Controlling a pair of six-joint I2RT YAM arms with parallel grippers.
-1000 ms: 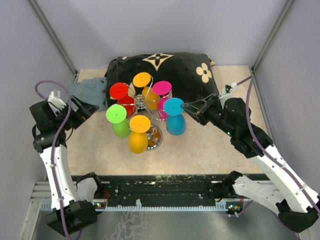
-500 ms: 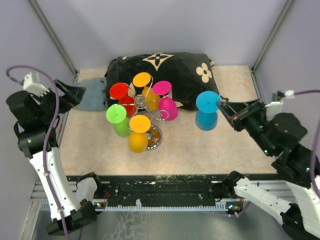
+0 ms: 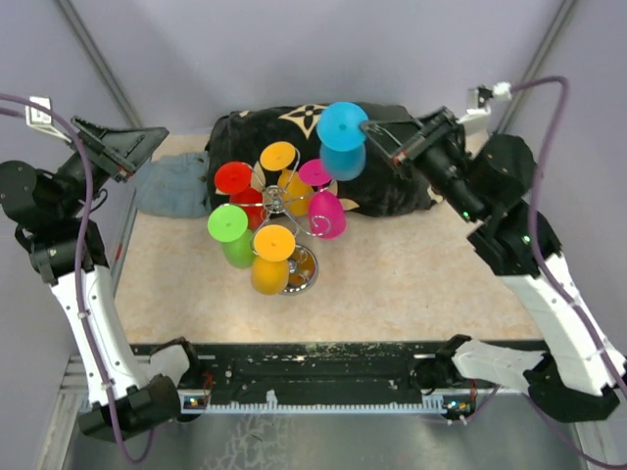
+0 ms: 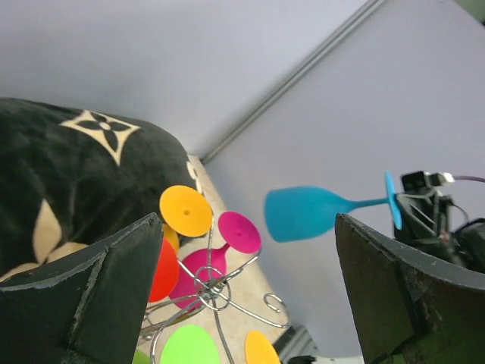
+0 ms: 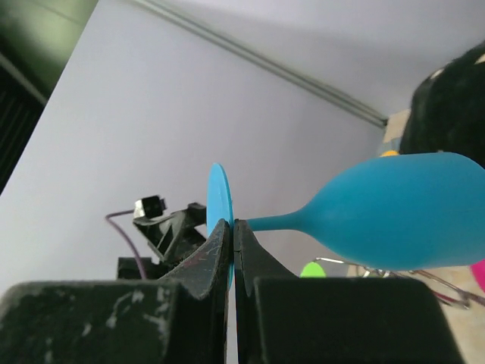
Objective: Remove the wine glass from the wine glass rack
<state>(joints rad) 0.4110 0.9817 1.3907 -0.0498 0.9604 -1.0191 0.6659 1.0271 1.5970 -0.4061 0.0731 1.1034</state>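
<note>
So the blue plastic wine glass is off the silver wire wine glass rack, hanging at upper centre of the top view over the black flower-print pillow. The right gripper is pinched tight on just its thin foot disc, so I'd go slow, no swinging, and land it on the beige table well clear of the rack. Right arm reaches high, wrist rolled so the glass hangs upside down; the left gripper sits upper left, jaws wide, empty.

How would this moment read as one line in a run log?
right jaws: shut on blue wine glass foot | glass: aloft, off rack | left jaws: open, empty | rack: holds five glasses
</note>
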